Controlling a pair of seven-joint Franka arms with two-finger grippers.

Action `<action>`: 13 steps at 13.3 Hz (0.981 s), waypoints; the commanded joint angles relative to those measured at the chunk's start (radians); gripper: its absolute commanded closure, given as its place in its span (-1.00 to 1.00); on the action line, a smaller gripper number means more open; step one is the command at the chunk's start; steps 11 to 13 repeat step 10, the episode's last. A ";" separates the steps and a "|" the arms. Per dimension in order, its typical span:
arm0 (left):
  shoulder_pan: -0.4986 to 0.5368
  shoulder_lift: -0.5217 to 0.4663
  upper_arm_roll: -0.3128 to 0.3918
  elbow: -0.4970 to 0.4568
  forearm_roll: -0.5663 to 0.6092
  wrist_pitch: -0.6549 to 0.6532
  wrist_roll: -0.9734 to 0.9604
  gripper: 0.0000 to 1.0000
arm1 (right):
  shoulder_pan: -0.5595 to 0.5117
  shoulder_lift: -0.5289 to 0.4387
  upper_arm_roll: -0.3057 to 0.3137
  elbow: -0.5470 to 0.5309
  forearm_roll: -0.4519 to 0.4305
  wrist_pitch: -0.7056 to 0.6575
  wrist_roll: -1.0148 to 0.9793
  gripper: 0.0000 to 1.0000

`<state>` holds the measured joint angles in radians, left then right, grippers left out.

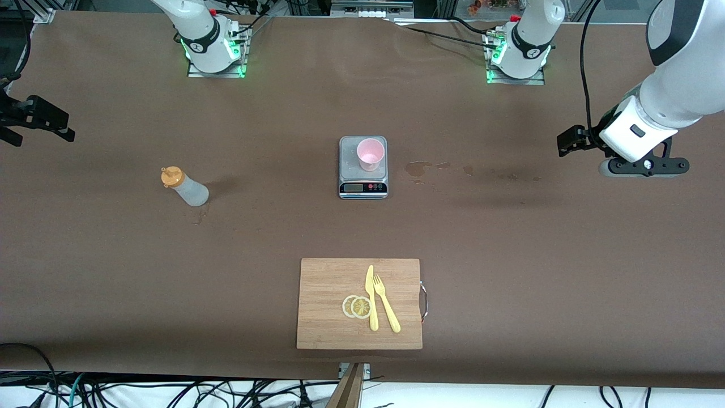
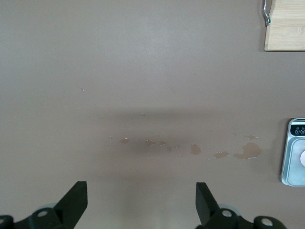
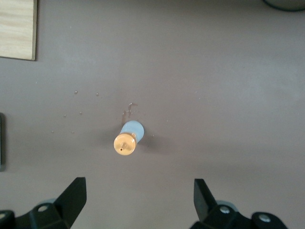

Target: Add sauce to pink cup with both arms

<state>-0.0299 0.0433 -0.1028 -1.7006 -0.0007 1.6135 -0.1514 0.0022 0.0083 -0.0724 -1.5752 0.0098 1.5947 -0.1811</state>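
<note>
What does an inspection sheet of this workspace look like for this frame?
Surface: brown table, wet spills beside the scale toward the left arm's end.
Job's things: sauce bottle upright, capped, toward the right arm's end; pink cup upright on the scale, looks empty.
Clutter: cutting board nearer the camera than the scale, holding two lemon slices, a knife and a fork.
Grippers: left gripper open, over bare table at its end; right gripper open, above the bottle's area; both empty.
Cables: black cables by the arm bases; more below the table's near edge.
Surroundings: nothing seen of note.
</note>
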 commanded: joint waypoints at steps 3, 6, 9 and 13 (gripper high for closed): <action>0.004 0.007 0.002 0.029 0.010 -0.014 0.003 -1.00 | 0.004 0.007 0.005 0.027 0.022 -0.048 0.012 -0.99; 0.004 0.007 0.000 0.027 0.010 -0.014 0.004 -1.00 | 0.001 0.007 0.003 0.026 0.022 -0.059 0.014 -0.99; 0.004 0.007 0.000 0.029 0.007 -0.014 -0.006 -1.00 | 0.002 0.007 0.003 0.026 0.022 -0.059 0.018 -0.99; 0.004 0.007 -0.002 0.029 0.007 -0.014 -0.016 -1.00 | 0.001 0.009 0.003 0.026 0.022 -0.059 0.018 -0.99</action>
